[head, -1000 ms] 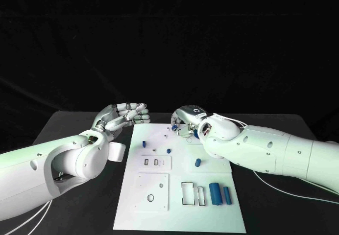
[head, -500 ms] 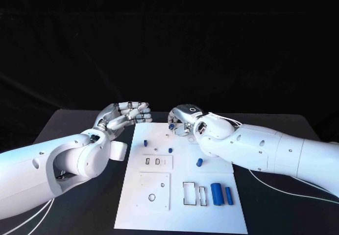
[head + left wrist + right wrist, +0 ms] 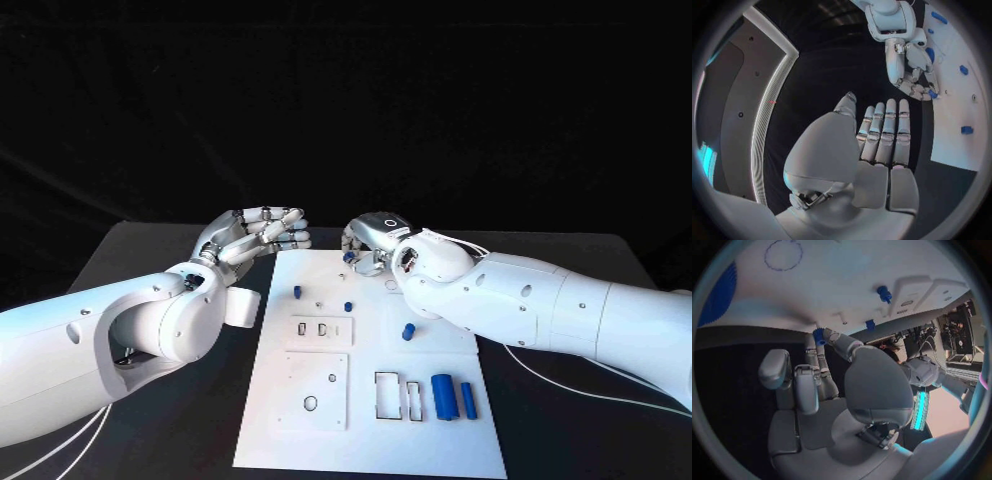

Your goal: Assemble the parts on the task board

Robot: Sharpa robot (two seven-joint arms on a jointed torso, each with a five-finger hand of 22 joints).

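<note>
Black table (image 3: 173,250): right hand (image 3: 378,243) shifted slightly left at task board (image 3: 433,440) far edge
Its fingers pinched a blue part (image 3: 819,335); left hand (image 3: 257,235) stayed curled, empty – placement pending

White arms (image 3: 130,330), silver fingers (image 3: 274,232), thin cables

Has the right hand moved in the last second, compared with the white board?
Yes. The right hand, pinching a small blue part, has crept slightly further out along the far edge of the white board.
</note>
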